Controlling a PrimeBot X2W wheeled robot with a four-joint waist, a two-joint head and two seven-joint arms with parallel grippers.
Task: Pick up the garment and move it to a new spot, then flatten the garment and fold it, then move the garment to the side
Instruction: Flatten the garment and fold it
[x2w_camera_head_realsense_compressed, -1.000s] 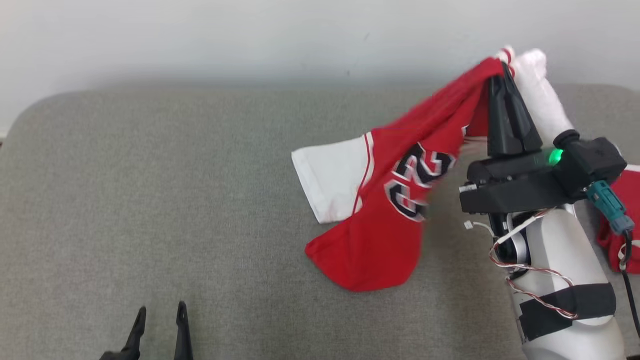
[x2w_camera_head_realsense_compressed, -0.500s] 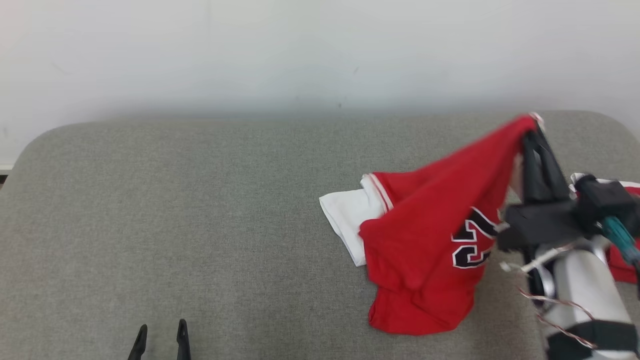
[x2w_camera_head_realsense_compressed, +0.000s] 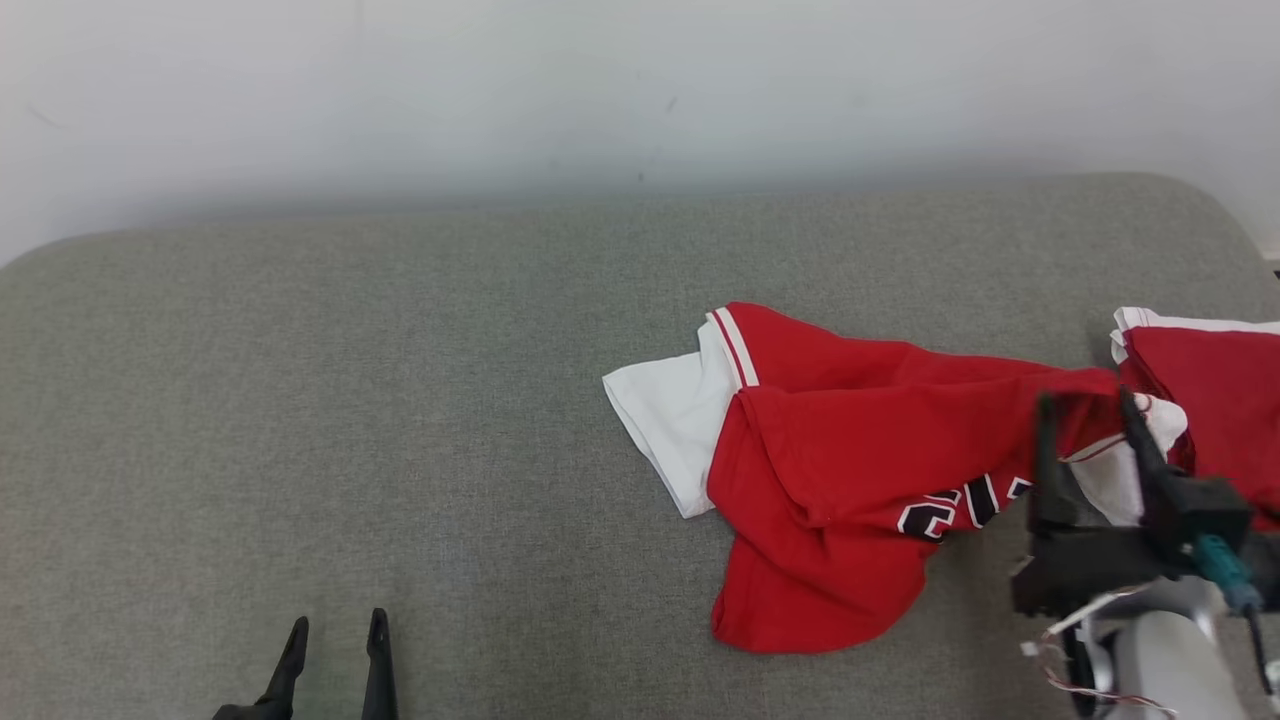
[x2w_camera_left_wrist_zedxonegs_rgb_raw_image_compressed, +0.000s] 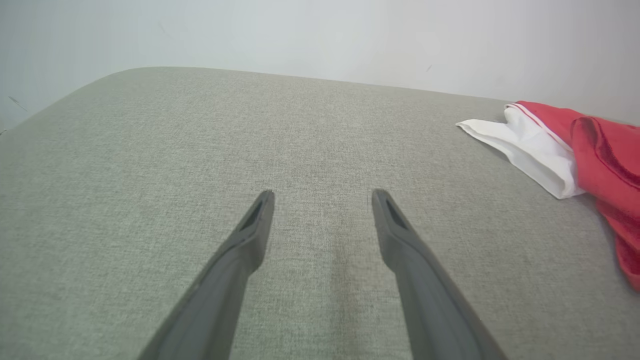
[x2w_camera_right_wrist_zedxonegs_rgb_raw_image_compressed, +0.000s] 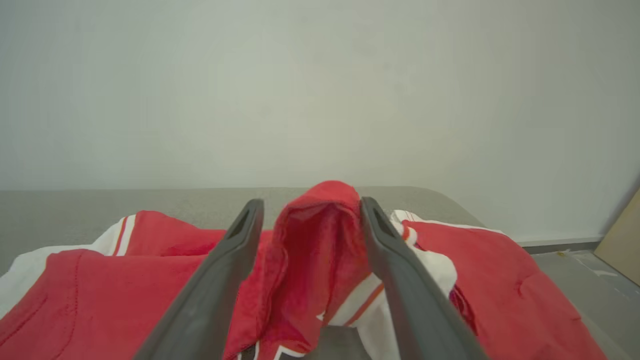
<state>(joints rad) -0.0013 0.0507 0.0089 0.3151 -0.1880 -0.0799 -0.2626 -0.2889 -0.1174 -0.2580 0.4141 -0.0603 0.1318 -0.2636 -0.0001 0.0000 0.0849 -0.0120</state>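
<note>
Grey cushion (x2w_camera_head_realsense_compressed: 400, 400) stretches wide, and the red-and-white garment (x2w_camera_head_realsense_compressed: 850, 450) lies crumpled toward its right edge. Right gripper (x2w_camera_head_realsense_compressed: 1087, 400) sits there, jaws apart, a red fold standing between them. Left gripper (x2w_camera_head_realsense_compressed: 335, 650) hovers at the near edge, jaws apart.

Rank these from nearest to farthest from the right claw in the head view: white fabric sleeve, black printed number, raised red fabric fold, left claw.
1. Raised red fabric fold: between the right claw's fingers.
2. Black printed number: just left of it.
3. White fabric sleeve: farther left.
4. Left claw: far lower left.
</note>
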